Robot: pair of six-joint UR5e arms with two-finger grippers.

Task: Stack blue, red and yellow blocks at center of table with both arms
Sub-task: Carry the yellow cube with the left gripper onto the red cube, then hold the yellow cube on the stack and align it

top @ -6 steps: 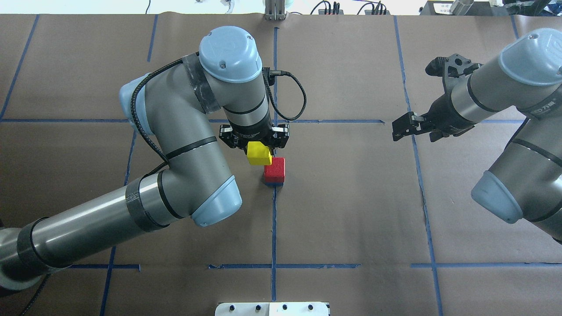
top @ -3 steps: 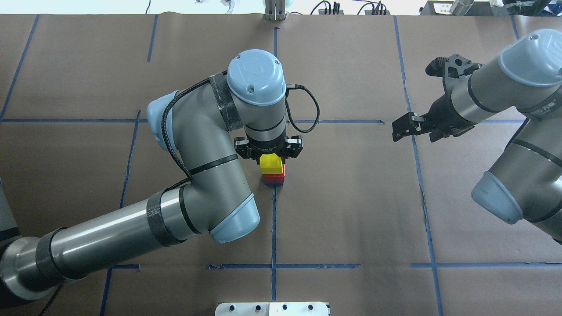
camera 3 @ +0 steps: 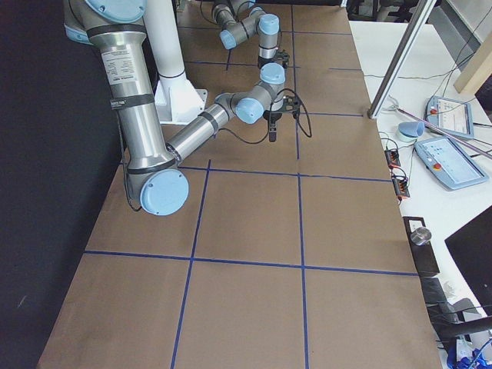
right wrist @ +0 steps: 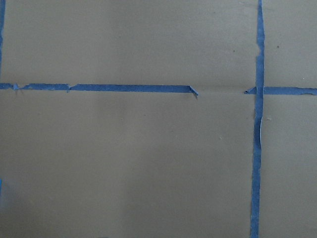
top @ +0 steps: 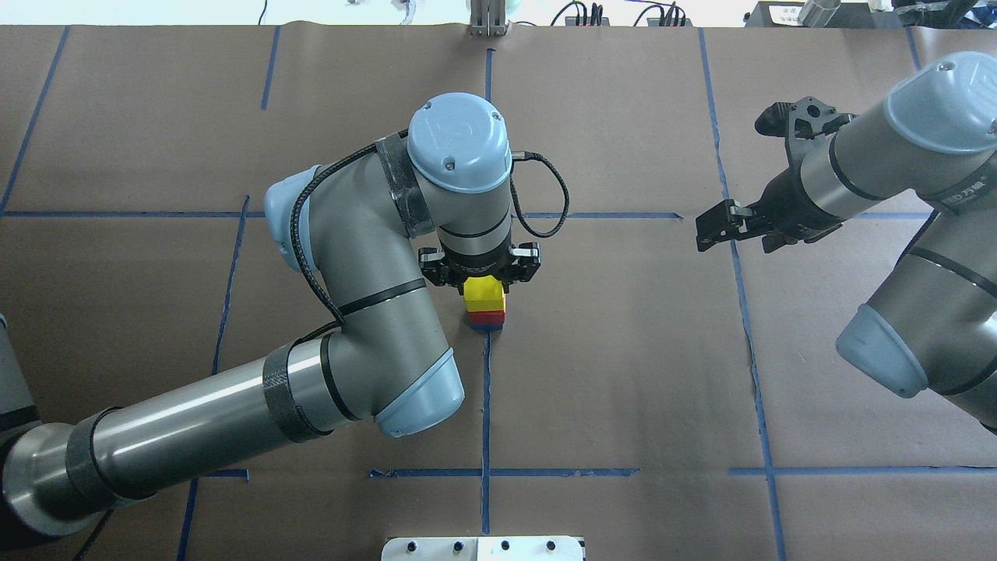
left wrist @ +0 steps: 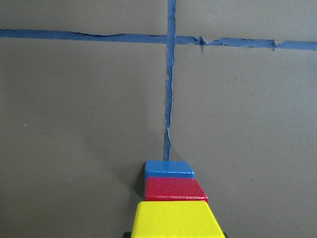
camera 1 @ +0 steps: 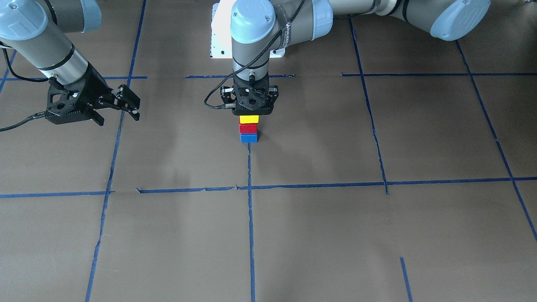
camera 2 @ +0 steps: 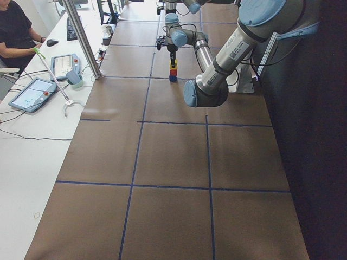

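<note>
We log yellow block (top: 483, 290) moved sideways onto red block (camera 1: 248, 128) over blue block (camera 1: 248, 138); left claw (top: 481, 282) clenched on it, right claw (top: 720, 222) released; only unclamping remains

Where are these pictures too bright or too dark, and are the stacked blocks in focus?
Overhead exterior: background beyond the brown paper-covered table is blown out white. Exterior left: right side almost black. Left wrist-mounted: yellow block, red block and blue block are sharp.

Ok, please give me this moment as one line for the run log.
blocks: yellow on red on blue | left pincer: shut on yellow, not yet released | right pincer: open, empty, off to the side
</note>
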